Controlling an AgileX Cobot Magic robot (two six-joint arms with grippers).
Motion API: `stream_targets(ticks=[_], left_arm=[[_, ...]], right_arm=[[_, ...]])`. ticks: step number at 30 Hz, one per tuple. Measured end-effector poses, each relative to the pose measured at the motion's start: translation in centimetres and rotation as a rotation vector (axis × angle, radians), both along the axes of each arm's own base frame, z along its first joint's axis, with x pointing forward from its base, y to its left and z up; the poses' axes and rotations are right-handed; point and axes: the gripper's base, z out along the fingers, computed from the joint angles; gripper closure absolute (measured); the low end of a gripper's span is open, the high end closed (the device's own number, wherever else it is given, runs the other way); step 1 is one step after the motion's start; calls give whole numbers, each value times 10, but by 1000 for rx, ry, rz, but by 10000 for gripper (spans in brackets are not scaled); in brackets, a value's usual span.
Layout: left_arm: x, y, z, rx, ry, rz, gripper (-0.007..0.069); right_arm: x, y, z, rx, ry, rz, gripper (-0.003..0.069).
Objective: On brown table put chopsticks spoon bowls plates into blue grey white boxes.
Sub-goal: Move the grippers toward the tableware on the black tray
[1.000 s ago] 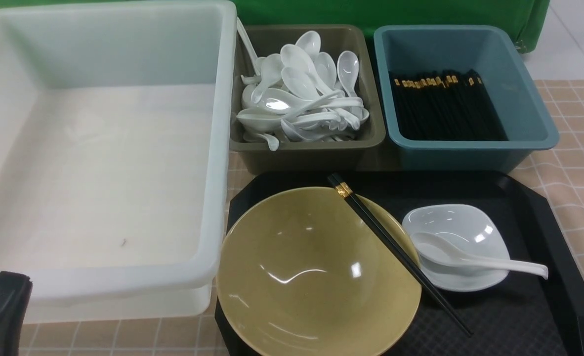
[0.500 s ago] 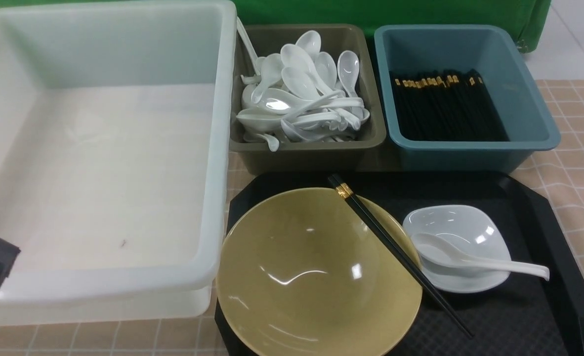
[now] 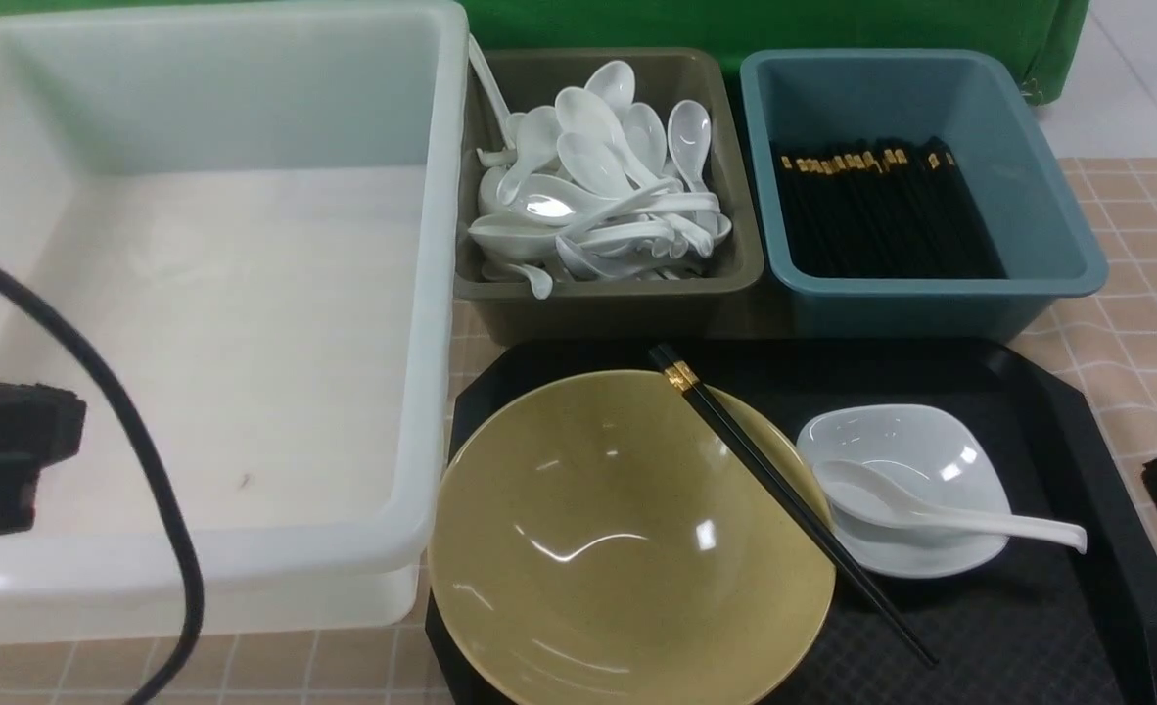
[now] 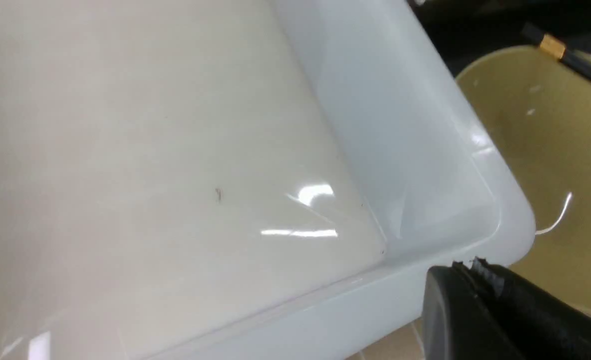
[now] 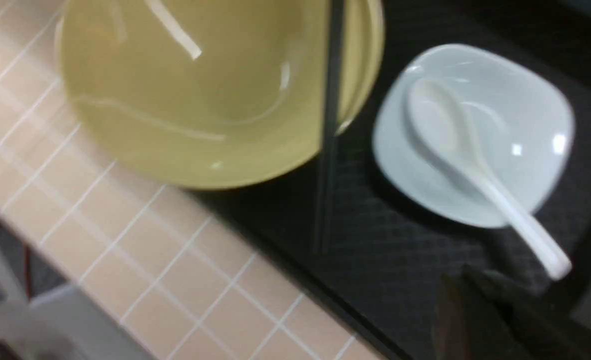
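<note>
A large olive-yellow bowl [image 3: 627, 539] sits on the black tray [image 3: 1029, 627]. A pair of black chopsticks [image 3: 794, 504] lies slanted across the bowl's right rim. To its right, a white spoon [image 3: 931, 509] rests in the small white dish [image 3: 941, 450], its handle sticking out to the right. My left gripper [image 4: 468, 265] is shut and empty, hovering over the near-left part of the white tub [image 3: 437, 294]. My right gripper [image 5: 463, 277] is shut and empty too, just beyond the tip of the spoon handle [image 5: 550, 255] at the tray's right edge.
The grey bin [image 3: 598, 308] holds several white spoons. The blue bin [image 3: 911, 313] holds several black chopsticks. Both stand behind the tray on the brown table [image 3: 1146, 323]. A black cable [image 3: 148, 470] arcs in front of the tub.
My left arm has risen from the bottom-left corner to over the tub's near-left side, trailing its cable. My right gripper has come into view at the right edge.
</note>
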Motion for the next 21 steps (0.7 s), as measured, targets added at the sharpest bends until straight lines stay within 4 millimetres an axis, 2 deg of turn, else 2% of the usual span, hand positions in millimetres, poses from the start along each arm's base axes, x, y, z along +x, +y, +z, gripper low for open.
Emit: stream_targets(ticks=[5, 8, 11, 13, 14, 16, 17, 19, 21], left_arm=[[18, -21, 0, 17, 58, -140, 623], [34, -46, 0, 28, 78, -260, 623], [44, -58, 1, 41, 75, -304, 623], [57, -71, 0, 71, 77, -341, 623], [59, -73, -1, 75, 80, -346, 623], [68, -79, -5, 115, 88, -360, 623], [69, -79, -6, 122, 90, -361, 623], [74, -78, -10, 166, 95, -357, 623], [75, -77, -11, 182, 93, -355, 623]], right_arm=[[18, 27, -6, -135, 44, 138, 622], [38, 52, -14, -246, 80, 162, 619], [52, 71, -16, -269, 94, 190, 611], [70, 93, -20, -281, 116, 210, 592], [70, 94, -19, -277, 111, 209, 589], [92, 112, -24, -279, 135, 196, 534], [95, 114, -25, -281, 141, 193, 522], [118, 130, -36, -292, 171, 175, 405], [124, 134, -38, -291, 172, 173, 368]])
